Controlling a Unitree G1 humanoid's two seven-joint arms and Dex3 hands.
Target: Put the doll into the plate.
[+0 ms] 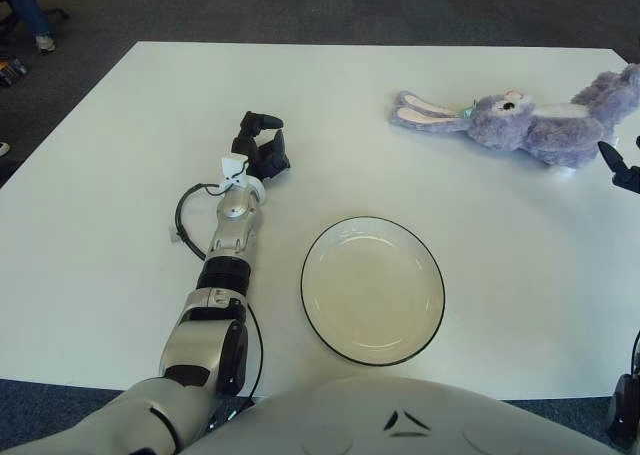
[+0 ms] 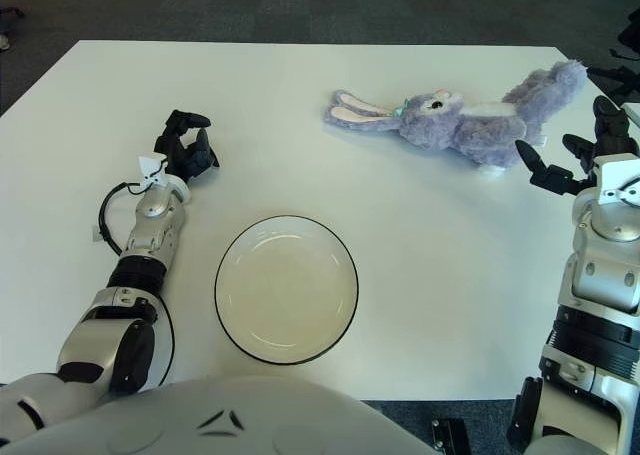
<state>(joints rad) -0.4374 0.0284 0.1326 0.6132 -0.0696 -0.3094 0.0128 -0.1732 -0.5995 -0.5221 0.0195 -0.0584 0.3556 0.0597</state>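
A purple plush rabbit doll (image 2: 470, 123) lies on its side on the white table (image 2: 300, 95) at the far right, long ears pointing left. A cream plate with a dark rim (image 2: 287, 288) sits near the table's front middle, with nothing in it. My right hand (image 2: 580, 155) is just right of the doll's body, fingers spread, holding nothing and a little apart from the plush. My left hand (image 2: 186, 143) shows at the left of the plate, fingers curled, holding nothing.
Dark carpet surrounds the table. A person's legs and shoes (image 1: 30, 15) show at the far left corner beyond the table. A black cable loop (image 1: 185, 215) hangs beside my left forearm.
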